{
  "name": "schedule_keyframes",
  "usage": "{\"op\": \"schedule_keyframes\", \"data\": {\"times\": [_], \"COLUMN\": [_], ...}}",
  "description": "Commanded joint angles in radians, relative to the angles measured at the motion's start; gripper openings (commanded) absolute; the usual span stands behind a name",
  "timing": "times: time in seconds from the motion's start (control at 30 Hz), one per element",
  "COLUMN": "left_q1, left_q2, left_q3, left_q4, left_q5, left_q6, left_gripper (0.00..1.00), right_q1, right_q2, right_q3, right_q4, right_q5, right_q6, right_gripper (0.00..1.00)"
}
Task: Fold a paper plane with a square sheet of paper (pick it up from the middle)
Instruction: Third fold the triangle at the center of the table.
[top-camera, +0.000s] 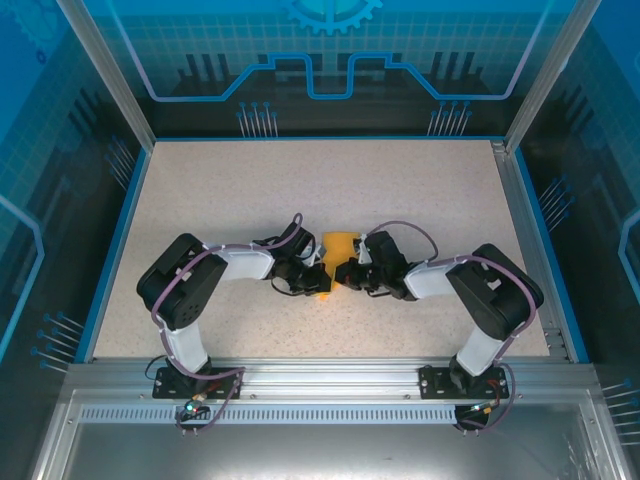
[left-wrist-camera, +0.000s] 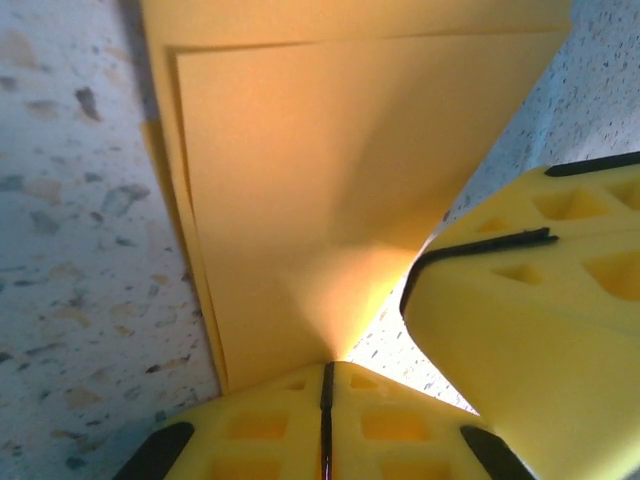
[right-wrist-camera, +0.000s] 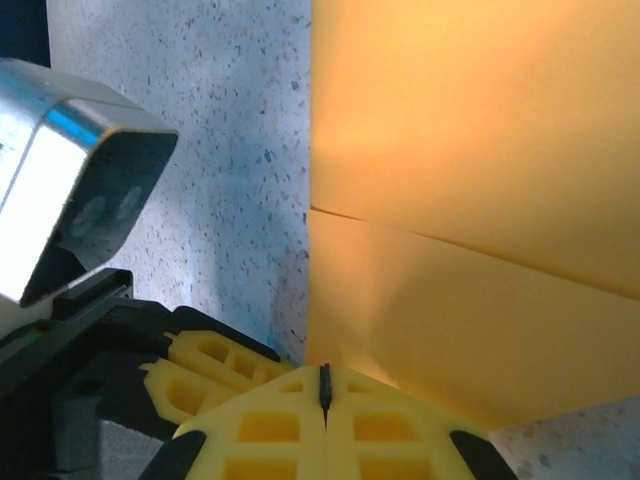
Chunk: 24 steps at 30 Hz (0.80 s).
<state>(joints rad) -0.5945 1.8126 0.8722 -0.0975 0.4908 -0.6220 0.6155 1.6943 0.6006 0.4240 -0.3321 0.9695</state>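
**Item:** square sheet of paper (top-camera: 338, 246), orange-yellow, partly folded, with layered edges and one crease visible. It is laid mid-table (top-camera: 300, 180) and is not yet a plane.

**Left gripper** (top-camera: 308, 278), at the sheet's 7 o'clock: fingers closed, with the near end of the sheet pinched.

**Right gripper** (top-camera: 352, 272), at the sheet's 5 o'clock: fingers closed, with nothing pinched.

**Purpose, as judged:** the near end is held by the left gripper so that the fold can be pressed by the right.

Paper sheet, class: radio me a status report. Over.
Sheet partly folded, layers showing. Left gripper shut on it. Right gripper shut, empty, at the sheet's edge. No obstruction seen.
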Motion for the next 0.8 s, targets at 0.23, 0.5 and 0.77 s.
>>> {"op": "schedule_keyframes", "data": {"times": [0.23,0.5,0.77], "left_q1": [-0.001,-0.001,-0.001], "left_q2": [0.041,0.042,0.045], "left_q3": [-0.044,-0.04,-0.047], "left_q4": [-0.09,-0.093,-0.094], "left_q5": [-0.092,-0.09,-0.092], "left_q6": [0.023,0.028,0.031], "left_gripper": [0.1,0.1,0.1], "right_q1": [0.029,0.021,-0.026], "right_q2": [-0.02,0.029,0.081], "right_q3": [-0.028,-0.017,-0.028], "right_q4": [-0.003,0.004,0.004], "right_q5": [-0.02,-0.027,-0.027], "right_q6": [0.01,0.007,0.003], "right_gripper": [0.0,0.0,0.0]}}
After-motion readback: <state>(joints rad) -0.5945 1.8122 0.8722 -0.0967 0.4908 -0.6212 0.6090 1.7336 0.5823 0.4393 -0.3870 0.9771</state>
